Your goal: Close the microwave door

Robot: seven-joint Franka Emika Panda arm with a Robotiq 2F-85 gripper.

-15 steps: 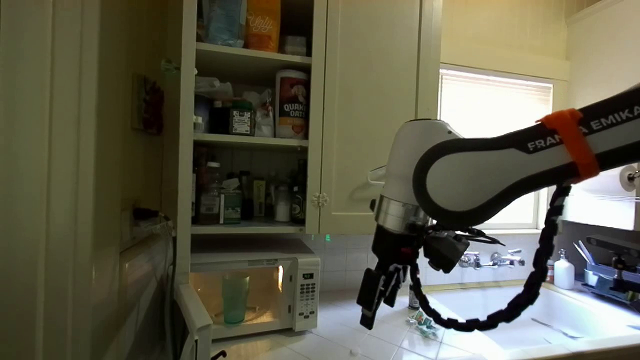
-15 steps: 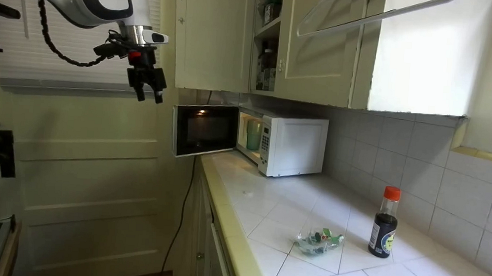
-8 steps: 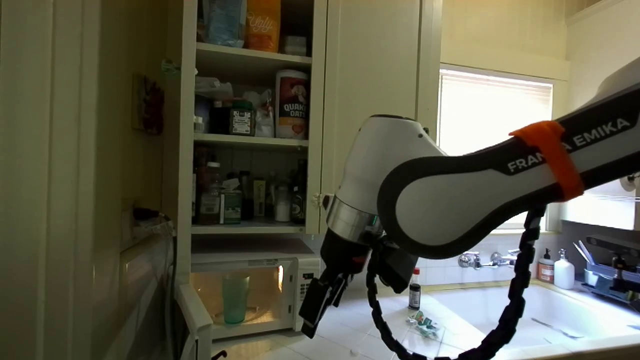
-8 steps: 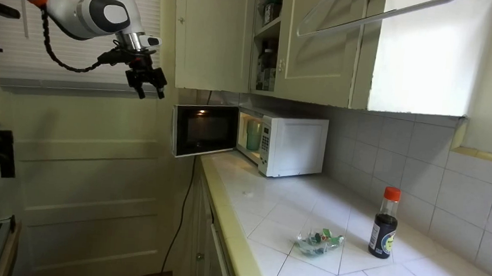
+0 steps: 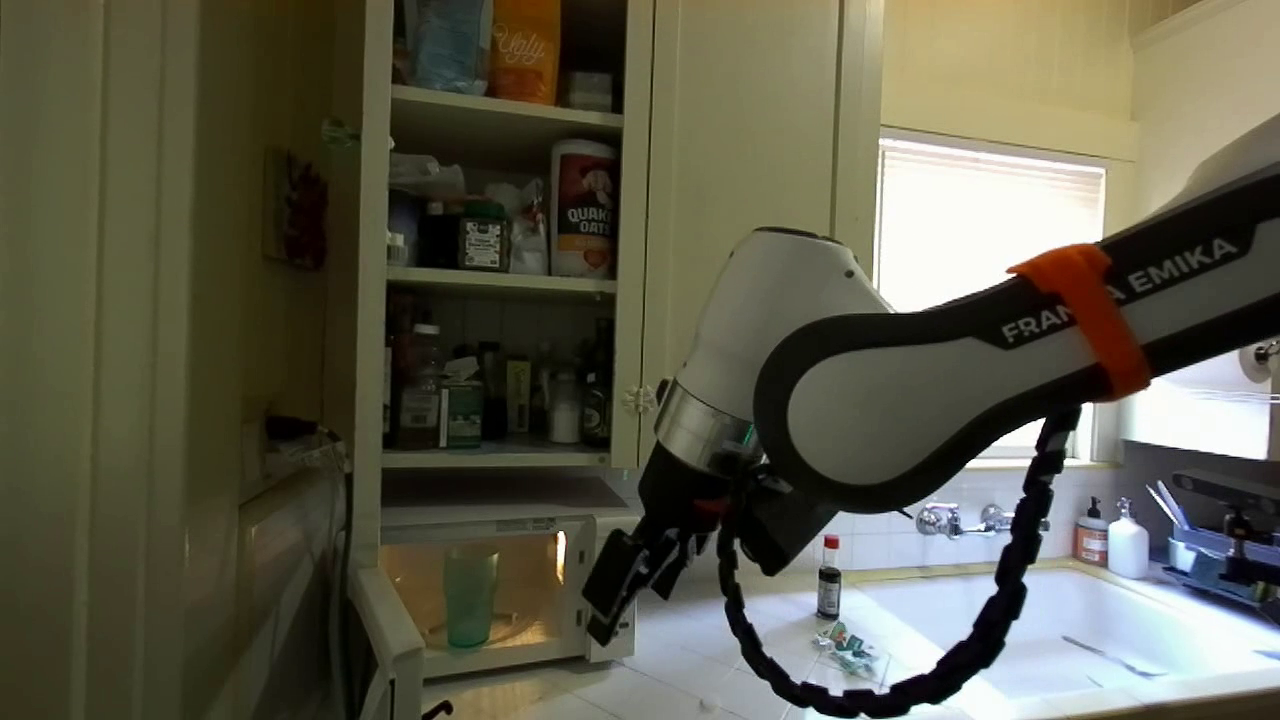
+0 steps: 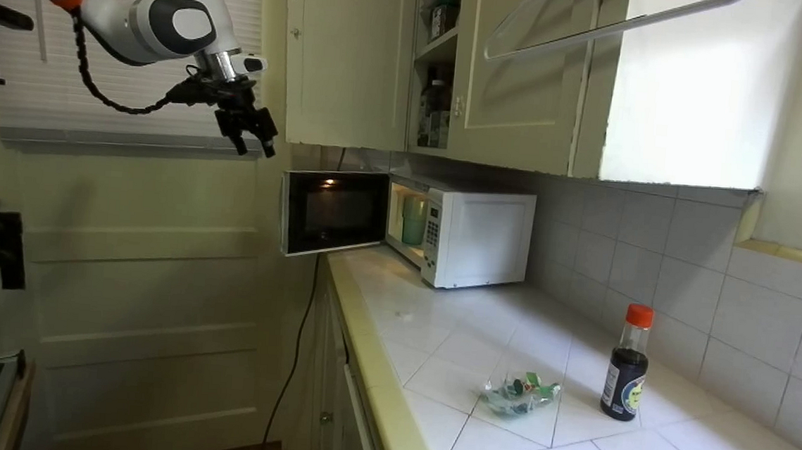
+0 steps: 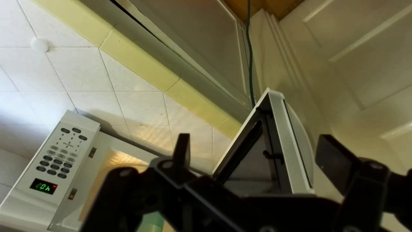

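The white microwave (image 6: 488,242) stands on the counter; it also shows in an exterior view (image 5: 500,498) and the wrist view (image 7: 61,154). Its microwave door (image 6: 335,213) is swung wide open, dark inner side showing. In another exterior view the door (image 5: 395,625) shows edge-on. A green cup (image 5: 470,600) stands inside the lit microwave. My gripper (image 5: 632,610) (image 6: 255,146) is open and empty, tilted downward, above and apart from the door. In the wrist view the door's free edge (image 7: 289,145) appears between the spread fingers; its lower part is hidden behind the gripper.
A cream cupboard with filled shelves (image 5: 500,458) hangs above the microwave. Its open door (image 6: 349,59) hangs above the microwave door. A red-capped bottle (image 6: 624,382) and a crumpled clear wrapper (image 6: 520,394) lie farther along the counter. A sink (image 5: 1000,640) is beyond them.
My gripper has moved toward the microwave and tilted, mostly in the first half second, with a small shift since. The microwave door has not moved.
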